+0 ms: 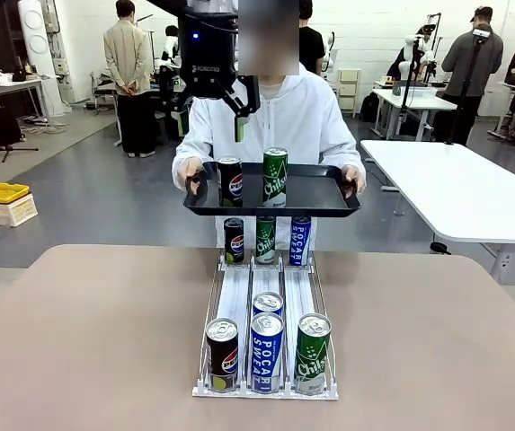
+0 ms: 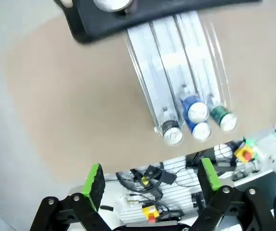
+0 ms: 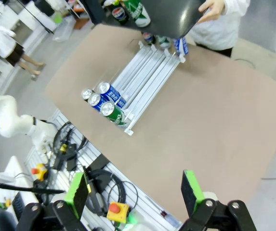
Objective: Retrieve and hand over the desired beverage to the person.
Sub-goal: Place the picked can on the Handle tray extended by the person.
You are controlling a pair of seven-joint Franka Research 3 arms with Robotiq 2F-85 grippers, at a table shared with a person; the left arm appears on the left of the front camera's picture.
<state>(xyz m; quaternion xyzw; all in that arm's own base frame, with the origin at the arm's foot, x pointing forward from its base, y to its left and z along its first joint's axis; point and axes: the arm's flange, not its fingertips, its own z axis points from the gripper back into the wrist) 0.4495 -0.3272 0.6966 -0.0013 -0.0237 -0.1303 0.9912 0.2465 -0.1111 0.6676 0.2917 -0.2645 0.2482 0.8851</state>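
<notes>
Both grippers [image 2: 150, 185] [image 3: 135, 192] hang open and empty above the desk. Before you descend, see which can the person [image 1: 275, 117] wants; their tray [image 1: 320, 202] at the rack's [image 1: 239, 292] far end already carries two.

Two cans [image 1: 252, 177] stand on the tray [image 1: 320, 199] behind the rack [image 1: 266, 305].

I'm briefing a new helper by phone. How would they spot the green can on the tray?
Find the person in white at the far side of the table, holding a black tray. Two cans stand on it side by side. The green can is the taller one, on the robot's right of the black Pepsi can, with white Chilsung lettering.
</notes>
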